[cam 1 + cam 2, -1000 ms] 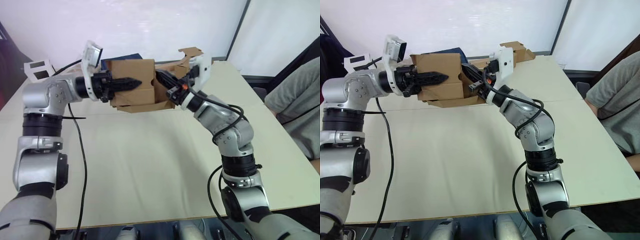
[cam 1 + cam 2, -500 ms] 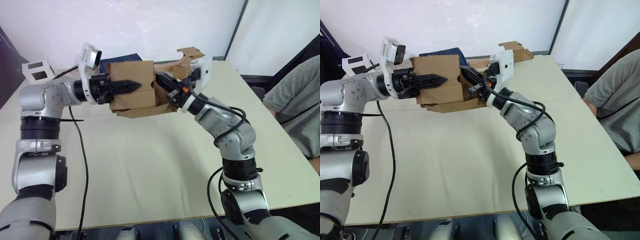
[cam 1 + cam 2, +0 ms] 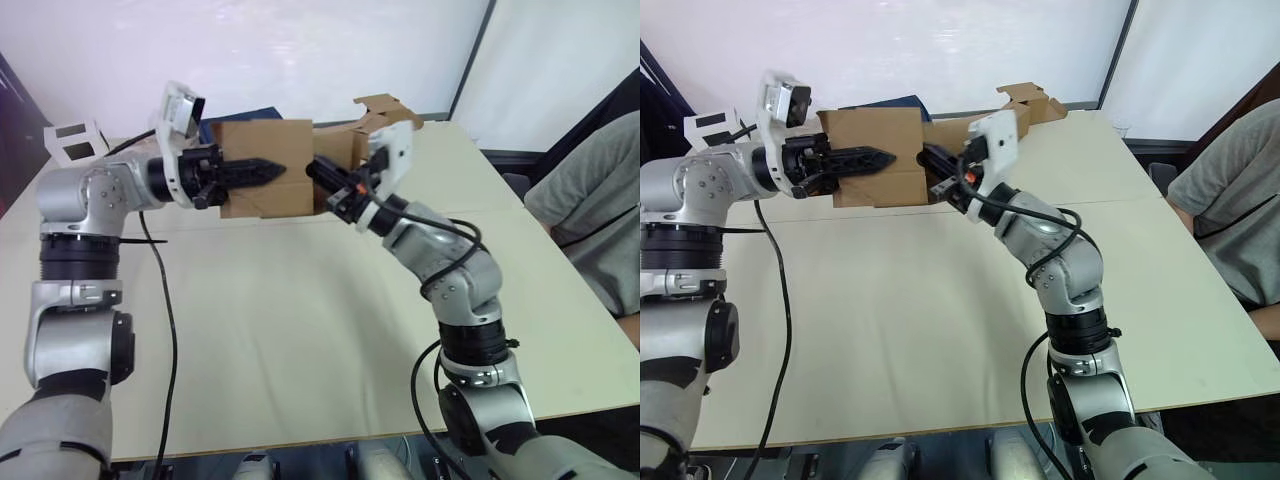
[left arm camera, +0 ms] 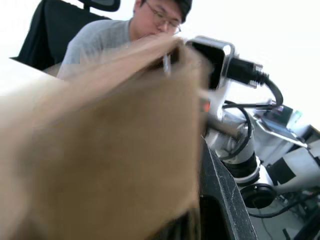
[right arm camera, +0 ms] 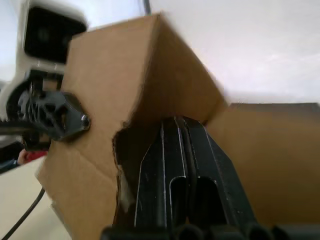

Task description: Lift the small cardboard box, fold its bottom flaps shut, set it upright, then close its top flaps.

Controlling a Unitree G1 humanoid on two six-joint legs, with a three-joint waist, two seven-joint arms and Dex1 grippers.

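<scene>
Box handling, flap-folding stage. Small cardboard box [image 3: 265, 168] was held aloft over the worktop [image 3: 300, 330], at its far side. Left claw [image 3: 262, 167] lay clenched, flat against the near face; right claw [image 5: 177, 165], fingers pressed together, was pushed in behind a flap. Judged stage: lift done; bottom closure unconfirmed; uprighting and top flaps remained.

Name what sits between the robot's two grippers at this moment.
The small cardboard box sits between them, in both eye views: the left gripper lies against its near face, and the right gripper pushes in from the opposite side.
</scene>
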